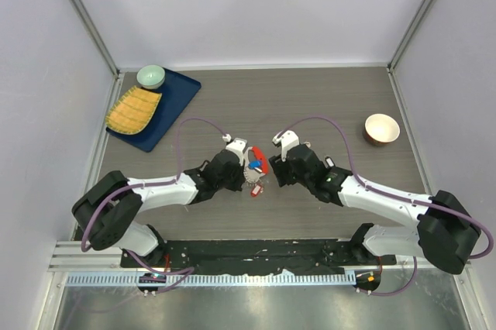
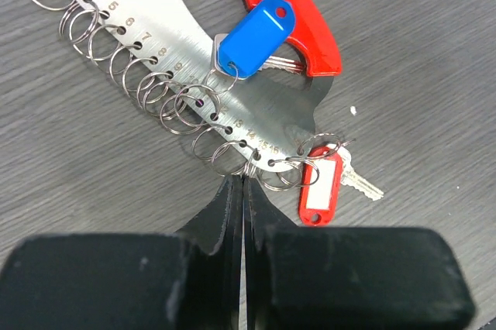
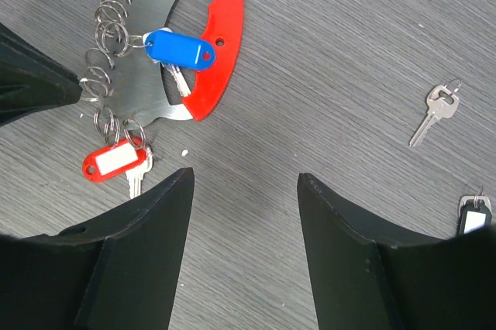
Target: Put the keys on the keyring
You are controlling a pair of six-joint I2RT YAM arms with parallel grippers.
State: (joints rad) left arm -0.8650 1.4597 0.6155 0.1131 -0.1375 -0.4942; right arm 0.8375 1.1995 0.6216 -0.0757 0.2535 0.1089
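The keyring [image 2: 232,105] is a curved metal plate with a row of split rings, a red curved handle [image 2: 298,12] and a blue tag [image 2: 256,38]. It lies mid-table [image 1: 256,162]. A key with a red tag [image 2: 319,187] hangs from a ring at the plate's end; it also shows in the right wrist view [image 3: 116,161]. Another key [image 3: 177,82] lies under the blue tag. A plain silver key [image 3: 435,109] lies loose to the right. My left gripper [image 2: 242,179] is shut on the keyring's ringed edge. My right gripper [image 3: 244,175] is open and empty over bare table, right of the keyring.
A small key with a black-and-white fob [image 3: 474,218] lies near the silver key. A tan bowl [image 1: 381,128] stands at the right. A blue tray [image 1: 177,101] at the back left holds a green bowl [image 1: 150,76] and a yellow cloth [image 1: 133,110].
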